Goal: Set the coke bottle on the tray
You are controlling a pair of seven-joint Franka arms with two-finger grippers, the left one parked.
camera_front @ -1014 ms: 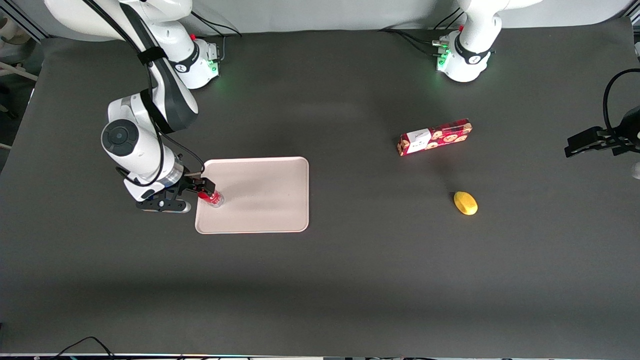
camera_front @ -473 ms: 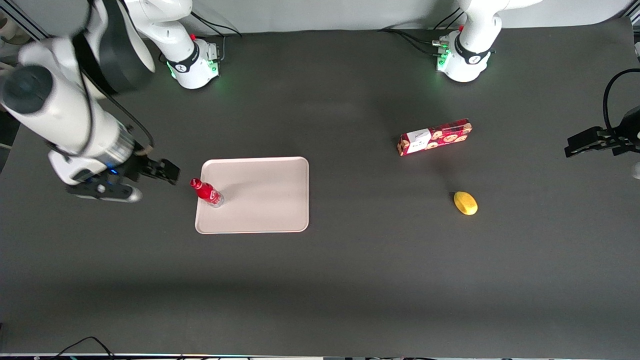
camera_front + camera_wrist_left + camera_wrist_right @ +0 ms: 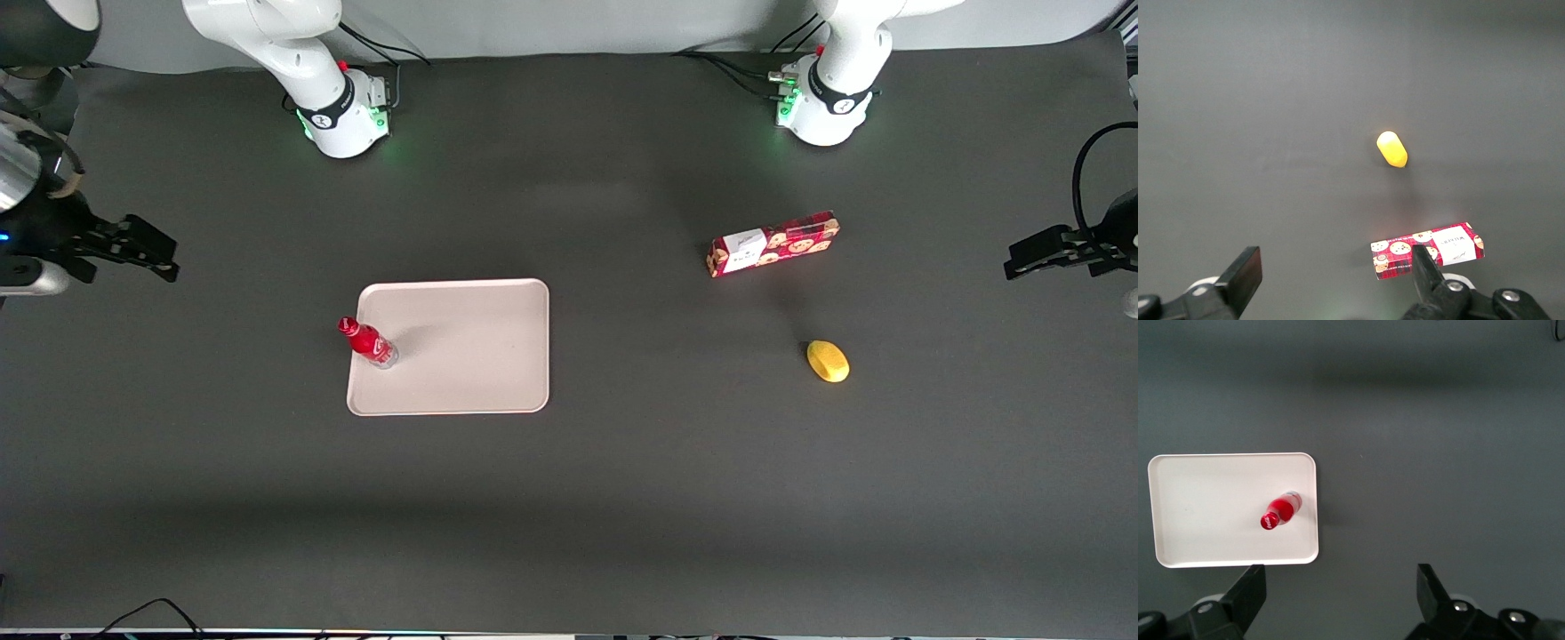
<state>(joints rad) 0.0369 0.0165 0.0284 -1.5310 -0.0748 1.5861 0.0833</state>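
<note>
Coke bottle [image 3: 367, 342] stands upright on the tray [image 3: 480, 364], free of any grip, close to the tray's short edge at the working arm's end of the table; the right wrist view shows the same, coke bottle [image 3: 1280, 511] inside the rim of the tray [image 3: 1205, 493], red cap up, clear base down on the tray floor. Gripper [image 3: 147, 252] is well apart from the tray, high over the bare mat at the working arm's end of the table, near the edge of the front view. Its fingers [image 3: 1248, 593] are spread wide with nothing between them, jaws empty, dark mat showing through the gap. Tray sits flat on the dark table [image 3: 622, 498], long side running across the front view. Toward the parked arm's end of the table: a red cookie box [image 3: 773, 244] lying flat, and a yellow lemon-like object [image 3: 828, 361] nearer to the front camera than the box, the two clearly apart. Left wrist view shows the same pair, yellow object [image 3: 1392, 149] and cookie box [image 3: 1427, 249], both on bare mat, not touching. Both are well apart from the tray.
</note>
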